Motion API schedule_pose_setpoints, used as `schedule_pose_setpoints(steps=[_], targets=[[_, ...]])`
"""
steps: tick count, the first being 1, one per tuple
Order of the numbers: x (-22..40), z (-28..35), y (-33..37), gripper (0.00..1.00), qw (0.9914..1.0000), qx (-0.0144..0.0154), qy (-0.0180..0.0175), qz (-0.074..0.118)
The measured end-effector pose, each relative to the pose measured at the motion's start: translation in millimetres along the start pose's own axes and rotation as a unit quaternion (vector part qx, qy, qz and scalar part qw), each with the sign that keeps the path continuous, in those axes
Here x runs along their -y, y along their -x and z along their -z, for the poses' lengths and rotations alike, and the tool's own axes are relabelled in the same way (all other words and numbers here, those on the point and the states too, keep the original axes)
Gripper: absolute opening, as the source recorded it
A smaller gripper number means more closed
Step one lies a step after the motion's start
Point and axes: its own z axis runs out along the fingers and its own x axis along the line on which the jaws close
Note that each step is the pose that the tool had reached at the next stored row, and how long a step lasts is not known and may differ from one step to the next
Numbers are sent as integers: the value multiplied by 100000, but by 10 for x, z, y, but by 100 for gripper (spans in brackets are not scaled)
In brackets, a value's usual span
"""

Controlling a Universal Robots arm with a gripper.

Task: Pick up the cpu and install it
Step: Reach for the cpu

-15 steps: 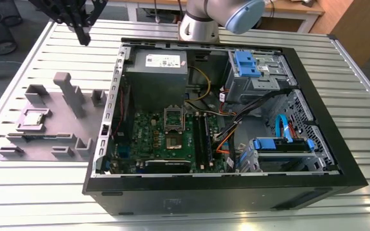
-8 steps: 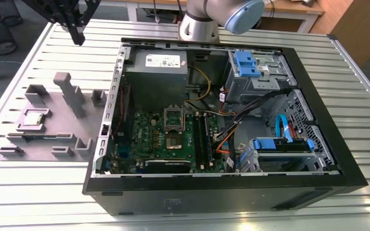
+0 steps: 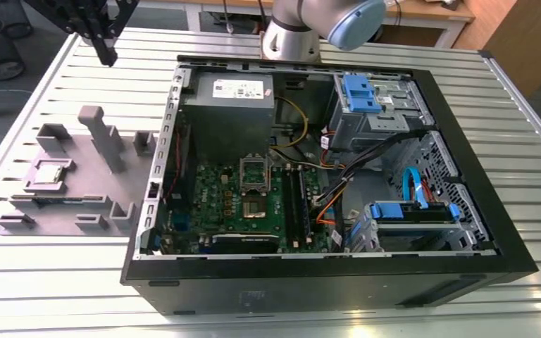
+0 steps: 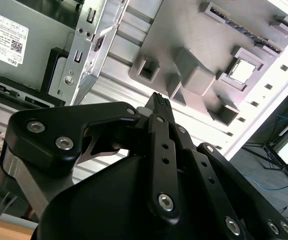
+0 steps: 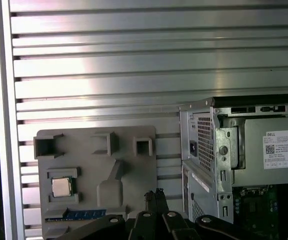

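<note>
The cpu [image 3: 51, 171] lies in its recess on the lilac-grey holder [image 3: 82, 193] on the bench [image 3: 54, 91], beside the open computer case [image 3: 327, 282], neither picked up nor installed, while the gripper [image 3: 109, 58] hangs well above it, fingers [image 4: 160, 104] clenched together on nothing.

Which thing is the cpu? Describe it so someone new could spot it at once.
Start from the open computer case on the slatted table; beside it, on the exterior view's left, lies a lilac-grey plastic holder tray. The cpu sits in a square recess of that tray. It is the only small flat square with a silvery metal top; its neighbours are dull grey plastic blocks.
</note>
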Motion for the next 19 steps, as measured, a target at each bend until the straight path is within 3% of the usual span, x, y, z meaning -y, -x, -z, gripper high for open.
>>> schedule_pose_setpoints(steps=[19], targets=[[23,-5,-94,11,100000,75,4,-3]])
